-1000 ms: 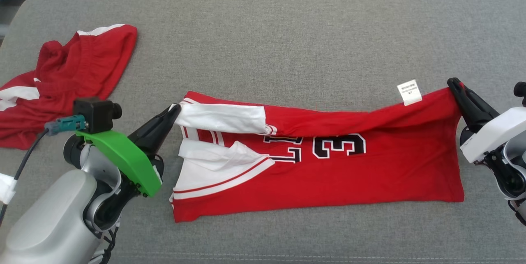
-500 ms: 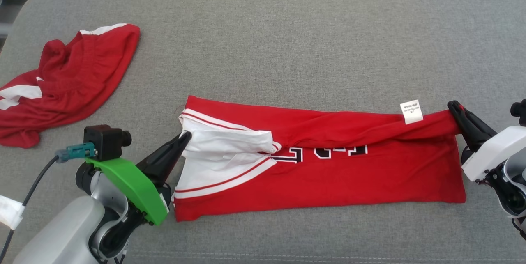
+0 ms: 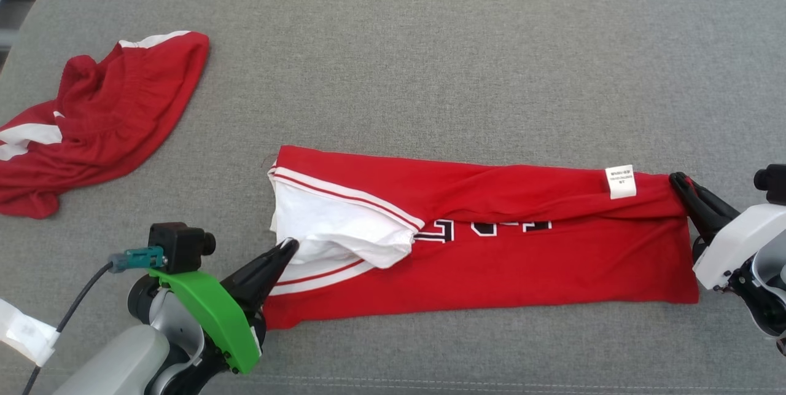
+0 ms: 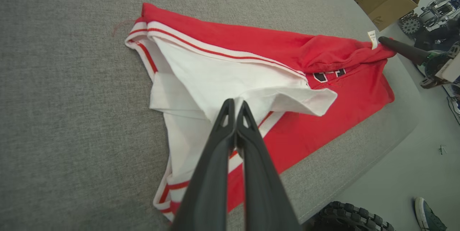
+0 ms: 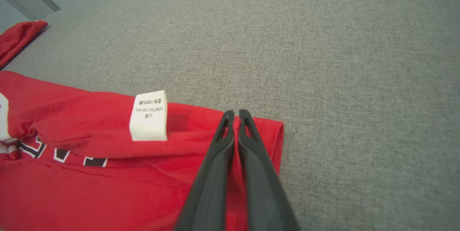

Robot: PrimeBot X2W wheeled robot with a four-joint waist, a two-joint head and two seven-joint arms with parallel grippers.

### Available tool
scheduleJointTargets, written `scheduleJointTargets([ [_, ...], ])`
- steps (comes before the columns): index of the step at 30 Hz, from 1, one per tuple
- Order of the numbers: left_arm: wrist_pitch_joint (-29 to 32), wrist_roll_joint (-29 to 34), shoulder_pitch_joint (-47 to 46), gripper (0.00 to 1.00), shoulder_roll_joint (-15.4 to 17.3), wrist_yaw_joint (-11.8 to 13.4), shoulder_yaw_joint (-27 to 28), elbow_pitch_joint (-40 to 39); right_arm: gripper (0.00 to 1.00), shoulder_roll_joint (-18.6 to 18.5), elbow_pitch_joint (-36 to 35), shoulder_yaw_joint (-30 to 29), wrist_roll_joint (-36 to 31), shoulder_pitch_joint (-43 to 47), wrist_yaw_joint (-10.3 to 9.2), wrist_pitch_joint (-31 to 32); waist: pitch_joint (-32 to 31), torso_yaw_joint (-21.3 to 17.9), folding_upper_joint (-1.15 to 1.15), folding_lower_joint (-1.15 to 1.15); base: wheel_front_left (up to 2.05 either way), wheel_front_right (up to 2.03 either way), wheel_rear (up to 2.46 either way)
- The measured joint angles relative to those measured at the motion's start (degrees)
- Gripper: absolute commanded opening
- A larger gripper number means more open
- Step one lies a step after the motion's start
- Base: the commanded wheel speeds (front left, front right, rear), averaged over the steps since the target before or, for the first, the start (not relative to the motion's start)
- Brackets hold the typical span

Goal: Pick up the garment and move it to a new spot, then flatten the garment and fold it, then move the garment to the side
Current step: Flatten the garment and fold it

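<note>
**Q:** Reading left to right, what is where, and how do the claws stand?

**A:** Far left, a second red garment (image 3: 104,118) lies crumpled on the grey surface (image 3: 430,63). Near left, the left claw (image 3: 287,247) has its fingers together, clamped on the white-trimmed end of the garment (image 3: 522,272). The garment is a red jersey stretched lengthwise across the near middle of the surface. At the right end, the right claw (image 3: 677,180) is likewise pressed together on the red corner, just beside the care label (image 3: 620,181).

**Q:** How far along is the task?

**A:** The garment appears placed and spread, and the first lengthwise fold appears to be in hand. The held edge lies doubled over the far part of the body, while the near edge is uncovered. By this judgement, laying that fold down, letting go, any further folds and the move to the side are left.

**Q:** Is any writing legible?

**A:** Black, white-outlined numerals (image 3: 491,228) show only their lower parts below the folded layer and cannot be read. The label carries small print, too fine to read with confidence.
</note>
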Motion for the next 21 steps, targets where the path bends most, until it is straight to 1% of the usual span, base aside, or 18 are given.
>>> scheduleJointTargets([
  [9,0.73,0.01,0.55,0.0,0.51,0.0,-1.2,0.89,0.0,0.02,2.97,0.07,-0.27,-0.96,0.0,-0.53,0.17,-0.08,0.0,0.0,0.0,0.0,0.0],
  [11,0.74,0.01,0.66,0.0,0.51,0.0,-1.46,1.01,0.09,0.07,3.2,0.19,-0.27,-1.09,0.0,-0.56,0.18,-0.08,0.0,0.0,0.0,0.0,0.0],
  [15,1.32,0.01,0.68,0.0,0.44,0.0,-2.15,1.03,0.18,0.54,3.79,0.91,-0.27,-1.12,0.0,-0.81,0.13,-0.09,0.0,0.0,0.0,0.0,0.0],
  [16,1.4,0.01,0.69,0.0,0.44,0.0,-2.49,1.07,0.23,0.68,3.91,1.14,-0.27,-1.13,0.0,-0.87,0.09,-0.11,0.0,0.0,0.0,0.0,0.0],
  [17,1.62,0.01,0.7,0.0,0.44,0.0,-2.77,1.12,0.29,0.83,4.09,1.32,-0.27,-1.14,0.0,-0.99,0.05,-0.13,0.0,0.0,0.0,0.0,0.0],
  [19,1.82,0.01,0.76,0.0,0.43,0.0,-3.21,1.27,0.46,1.01,4.46,1.56,-0.27,-1.14,0.0,-1.03,-0.07,-0.18,0.0,0.0,0.0,0.0,0.0],
  [20,1.83,0.01,0.83,0.0,0.42,0.0,-3.27,1.34,0.46,1.05,4.67,1.68,-0.27,-1.14,0.0,-1.03,-0.14,-0.2,0.0,0.0,0.0,0.0,0.0],
  [21,1.83,0.01,0.91,0.0,0.4,0.0,-3.33,1.4,1.0,1.09,4.89,1.79,-0.27,-1.14,0.0,-1.04,-0.21,-0.23,0.0,0.0,0.0,0.0,0.0],
])
